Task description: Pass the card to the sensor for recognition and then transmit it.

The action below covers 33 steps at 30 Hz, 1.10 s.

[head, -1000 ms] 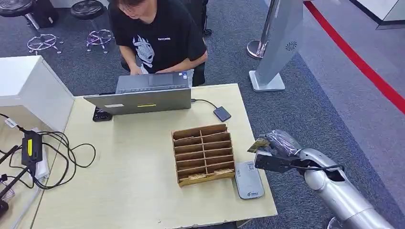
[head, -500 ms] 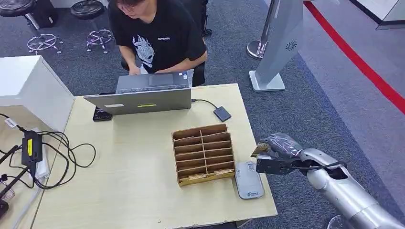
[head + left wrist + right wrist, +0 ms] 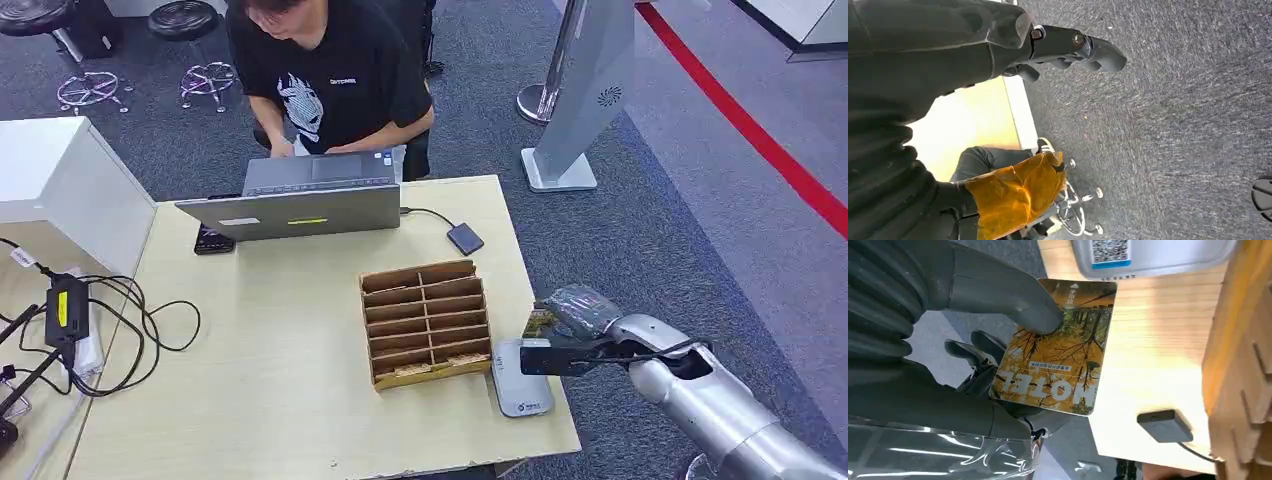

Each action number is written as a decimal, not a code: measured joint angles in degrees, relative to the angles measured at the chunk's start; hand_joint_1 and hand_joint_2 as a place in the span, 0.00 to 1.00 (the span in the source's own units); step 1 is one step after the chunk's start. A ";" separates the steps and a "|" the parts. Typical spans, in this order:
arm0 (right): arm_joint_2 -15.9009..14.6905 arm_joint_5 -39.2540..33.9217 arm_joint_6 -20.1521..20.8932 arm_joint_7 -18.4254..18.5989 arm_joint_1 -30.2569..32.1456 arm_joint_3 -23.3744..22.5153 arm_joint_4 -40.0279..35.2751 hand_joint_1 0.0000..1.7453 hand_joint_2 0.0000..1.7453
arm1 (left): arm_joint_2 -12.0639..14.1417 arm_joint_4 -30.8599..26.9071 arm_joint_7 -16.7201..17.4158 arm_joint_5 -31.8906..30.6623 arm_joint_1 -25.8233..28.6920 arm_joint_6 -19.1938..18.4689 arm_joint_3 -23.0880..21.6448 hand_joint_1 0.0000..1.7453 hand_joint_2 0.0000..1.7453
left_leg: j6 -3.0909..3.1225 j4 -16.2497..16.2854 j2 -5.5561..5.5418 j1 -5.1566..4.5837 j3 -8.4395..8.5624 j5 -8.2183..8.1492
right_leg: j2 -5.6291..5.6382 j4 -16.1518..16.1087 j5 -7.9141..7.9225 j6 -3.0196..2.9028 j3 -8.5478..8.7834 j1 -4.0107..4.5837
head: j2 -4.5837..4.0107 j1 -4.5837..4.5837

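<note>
Head view: the right hand (image 3: 572, 318) hangs off the table's (image 3: 300, 400) right edge, at about 3 o'clock from the wooden rack (image 3: 428, 322), pinching the card (image 3: 540, 322) between thumb and fingers. In the right wrist view the card (image 3: 1058, 347) is a yellow hotel key card, thumb pressed on its face, darker fingers (image 3: 973, 352) beneath it. The grey sensor (image 3: 520, 377) lies flat on the table just beside the rack, at roughly 7 o'clock from the hand and close to the table's front corner.

The step in hand looks like bringing the card to the sensor; it does not yet overlap the reader's face. The next move likely calls for a short travel toward 7 o'clock and downward, card kept flat over the sensor.

Room is tight: rack wall on one side, table edge on the other, so the hand should come in from the open carpet side. A dark drive (image 3: 465, 238) and its cable lie well apart at 10 o'clock.

The left hand (image 3: 1068, 45) hangs over carpet, fingers loosely curled, holding nothing.
</note>
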 joint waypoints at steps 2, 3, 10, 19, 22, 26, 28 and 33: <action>0.07 0.04 -0.02 0.31 -0.47 0.89 -0.02 1.00 1.00 | -0.02 0.00 0.00 0.00 -0.01 0.00 0.00 0.00 1.00 | 0.00 0.00 -0.01 0.00 0.00 0.00 | -0.01 0.00 0.00 0.00 0.00 0.00 | 0.00 0.00; 0.09 0.02 -0.06 0.33 -0.68 1.22 -0.04 1.00 1.00 | -0.02 0.00 0.00 0.02 0.00 0.00 0.00 0.00 1.00 | 0.00 0.00 -0.01 0.00 0.00 0.00 | -0.01 0.00 0.00 0.00 0.00 0.00 | 0.00 0.00; 0.07 -0.55 -1.60 2.12 -1.04 2.97 -0.59 1.00 1.00 | -0.02 0.00 0.00 0.02 0.00 0.00 0.00 0.00 1.00 | 0.00 0.00 0.00 0.00 0.00 0.00 | 0.00 0.00 0.00 0.00 0.00 0.00 | 0.00 0.02; -0.66 0.09 -6.08 5.09 -0.45 2.95 -2.49 1.00 1.00 | 0.00 0.00 0.00 0.15 0.02 0.04 0.00 0.00 1.00 | 0.00 0.00 0.00 0.00 0.01 0.00 | 0.00 0.00 0.00 0.00 0.00 0.00 | 0.00 0.00; -0.77 1.44 -11.07 6.36 0.79 0.79 -4.39 1.00 1.00 | -0.02 0.00 0.04 0.48 0.04 0.15 0.00 0.00 1.00 | 0.00 0.00 -0.01 0.00 0.00 0.00 | -0.01 0.00 0.00 0.00 0.00 0.00 | 0.00 0.00; 0.42 3.83 -19.83 7.52 2.91 -3.86 -8.07 1.00 1.00 | -0.07 0.00 0.13 0.63 0.05 0.37 0.00 0.00 1.00 | 0.00 -0.01 -0.01 0.01 -0.04 0.00 | -0.01 0.01 0.00 0.00 0.00 0.00 | 0.00 0.02; 1.79 4.66 -22.82 8.22 3.24 -6.61 -10.45 1.00 1.00 | -0.11 0.00 0.18 0.61 0.02 0.63 0.00 0.00 1.00 | 0.00 -0.01 0.02 0.01 0.01 0.00 | 0.03 0.01 0.00 0.00 -0.01 0.01 | 0.00 -0.02; 3.56 5.14 -23.21 8.74 3.64 -10.15 -13.90 1.00 1.00 | -0.13 0.00 0.28 0.55 0.03 0.74 0.00 0.00 1.00 | 0.00 -0.01 0.01 0.01 0.02 0.00 | 0.01 0.01 0.00 0.00 0.00 0.01 | 0.00 0.00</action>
